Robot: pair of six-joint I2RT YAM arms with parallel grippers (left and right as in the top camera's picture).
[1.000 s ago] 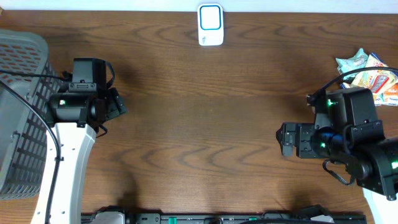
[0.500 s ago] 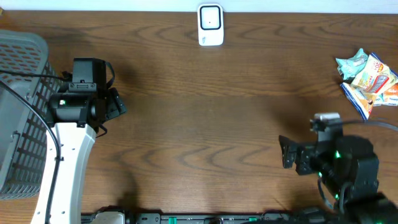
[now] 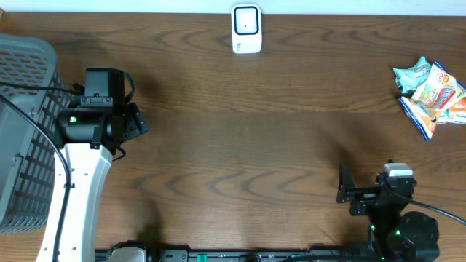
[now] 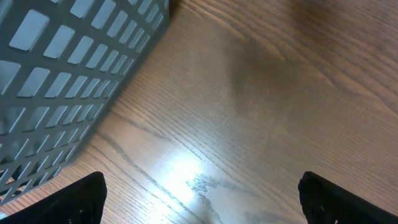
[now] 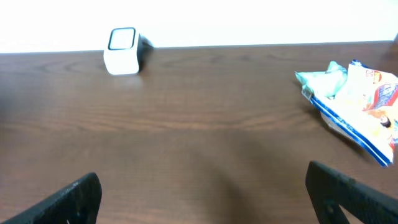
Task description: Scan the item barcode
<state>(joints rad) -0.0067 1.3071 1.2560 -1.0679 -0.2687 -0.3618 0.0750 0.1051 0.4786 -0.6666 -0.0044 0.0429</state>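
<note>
Holding left claw [image 4: 202, 202] wide apart, empty, just beside grey basket [image 3: 22, 131]. Holding right claw [image 5: 205, 199] wide apart too, empty, over near edge of table [image 3: 233, 145]. Seeing snack packets [image 3: 429, 91] heaped at table's right edge, well apart from both claws. Seeing white scanner [image 3: 247, 29] standing mid far edge.

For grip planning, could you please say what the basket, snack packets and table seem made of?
Basket: likely grey moulded plastic, matte, gridded walls. Snack packets: crinkled, glossy printed film. Table: dark wood or laminate; grain shows, glare suggests slight sheen.
</note>
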